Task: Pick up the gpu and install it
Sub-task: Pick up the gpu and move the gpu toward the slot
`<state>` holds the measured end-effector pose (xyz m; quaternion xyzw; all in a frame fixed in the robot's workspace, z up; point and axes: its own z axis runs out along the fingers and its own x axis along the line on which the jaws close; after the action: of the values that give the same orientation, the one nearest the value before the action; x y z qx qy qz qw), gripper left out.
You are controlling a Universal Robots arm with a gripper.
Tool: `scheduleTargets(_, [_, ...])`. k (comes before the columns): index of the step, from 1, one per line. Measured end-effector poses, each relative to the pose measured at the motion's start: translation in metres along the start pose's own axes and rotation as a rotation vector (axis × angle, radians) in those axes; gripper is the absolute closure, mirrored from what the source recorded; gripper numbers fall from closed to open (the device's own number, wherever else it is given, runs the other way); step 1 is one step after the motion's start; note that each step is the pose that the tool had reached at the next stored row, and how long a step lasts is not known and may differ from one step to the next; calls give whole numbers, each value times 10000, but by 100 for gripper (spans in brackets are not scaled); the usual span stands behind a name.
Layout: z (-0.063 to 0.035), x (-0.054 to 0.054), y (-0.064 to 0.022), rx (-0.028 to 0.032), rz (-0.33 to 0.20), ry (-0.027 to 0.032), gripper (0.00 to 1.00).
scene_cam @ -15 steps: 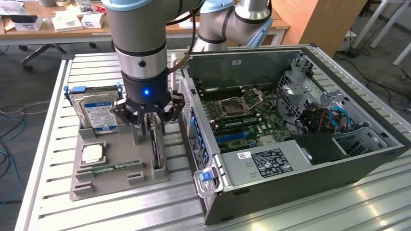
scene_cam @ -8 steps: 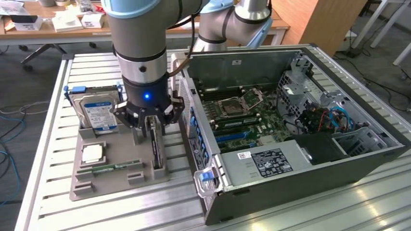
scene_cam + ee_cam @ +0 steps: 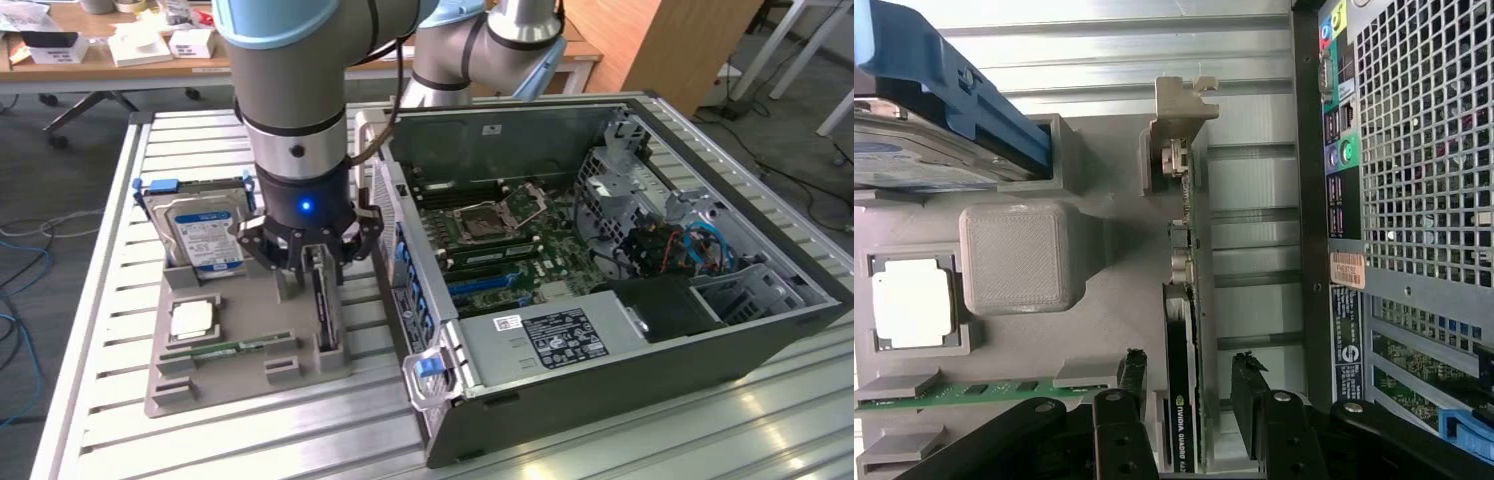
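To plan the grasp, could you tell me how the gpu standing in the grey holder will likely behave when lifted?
The gpu looks like a thin rigid board, so it probably stays stiff. It stands on edge in a slot of the grey holder, so a tilted pull may bind it. Its metal bracket may weigh that end down.

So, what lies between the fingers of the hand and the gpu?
Nothing. In the wrist view the open hand straddles the gpu, and a bare gap shows between the card and the fingers on both sides.
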<state>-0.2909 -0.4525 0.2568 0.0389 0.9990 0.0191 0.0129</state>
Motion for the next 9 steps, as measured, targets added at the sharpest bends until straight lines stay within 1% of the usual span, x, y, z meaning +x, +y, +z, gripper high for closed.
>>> scheduleTargets(6, [88, 2, -3, -1, 0, -2, 53])
scheduleTargets(9, [101, 3, -4, 2, 0, 1, 53])
